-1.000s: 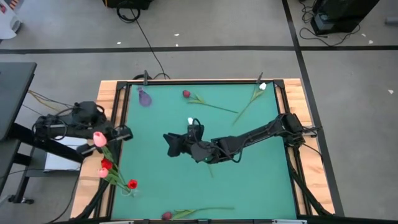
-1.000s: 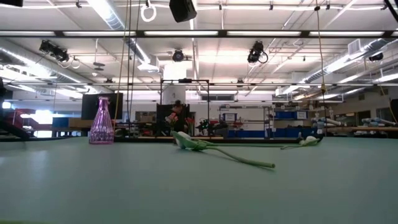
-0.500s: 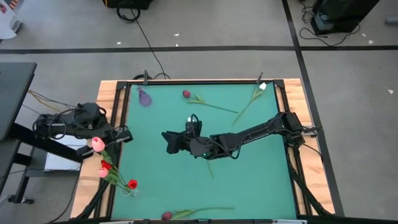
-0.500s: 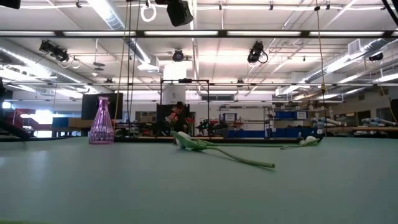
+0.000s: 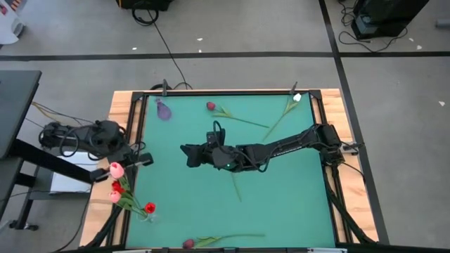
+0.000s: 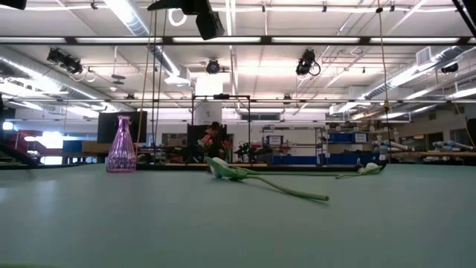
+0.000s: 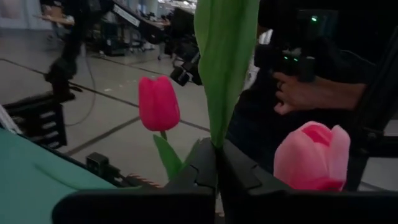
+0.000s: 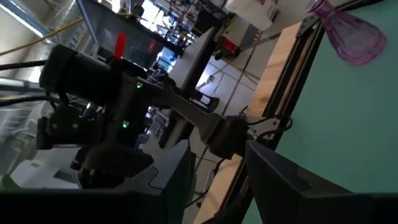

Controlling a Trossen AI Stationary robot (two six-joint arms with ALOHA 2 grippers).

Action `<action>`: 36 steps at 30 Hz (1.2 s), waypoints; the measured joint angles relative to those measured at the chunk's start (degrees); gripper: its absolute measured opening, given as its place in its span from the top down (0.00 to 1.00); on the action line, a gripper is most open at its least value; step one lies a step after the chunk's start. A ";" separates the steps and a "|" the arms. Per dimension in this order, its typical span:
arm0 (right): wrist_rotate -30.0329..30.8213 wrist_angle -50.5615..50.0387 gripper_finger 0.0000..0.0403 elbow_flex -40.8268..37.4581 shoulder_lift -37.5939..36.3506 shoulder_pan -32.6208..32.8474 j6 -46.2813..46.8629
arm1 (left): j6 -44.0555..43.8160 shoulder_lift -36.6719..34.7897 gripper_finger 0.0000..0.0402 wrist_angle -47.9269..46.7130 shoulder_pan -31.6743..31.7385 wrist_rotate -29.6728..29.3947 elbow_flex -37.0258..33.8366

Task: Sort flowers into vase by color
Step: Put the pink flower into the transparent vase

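Note:
My left gripper is over the table's left rim, shut on a pink tulip, whose head also shows in the left wrist view. Close by, toward the near edge, red and pink tulips stand bunched, their stems meeting near a red head. A purple vase stands at the far left. A dark red tulip and a white one lie at the far side, and another dark red one lies at the near edge. My right gripper is open and empty above the table's middle. My left gripper pinches the tulip's green leaf and stem between its two shut fingers. The broad leaf rises straight out from between the fingertips. The tulip is lifted clear of the table, with its pink head beside the gripper over the table's left rim.
A thin green stem shows beside my right arm. A wooden frame runs around the green mat. A person's hand shows beyond the table in the left wrist view. The mat's near right part is bare.
My left gripper has gone toward the table's near edge, still shut, carrying the pink tulip's head closer to the bunch of tulips. My right gripper has gone a little toward the far edge over the table's middle.

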 joint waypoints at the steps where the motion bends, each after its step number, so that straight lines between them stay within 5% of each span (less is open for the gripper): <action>1: -0.16 0.00 0.60 0.00 0.00 -0.06 0.00 | 0.16 0.54 0.97 -0.07 -0.67 0.00 0.00; 23: -3.92 -2.33 0.58 0.02 -0.04 -0.72 2.34 | -1.87 2.15 0.48 1.02 -3.25 -2.28 1.85; 36: -5.94 -21.30 0.58 0.02 -1.19 -3.78 6.23 | 5.88 2.10 0.38 -25.99 2.19 -18.96 18.36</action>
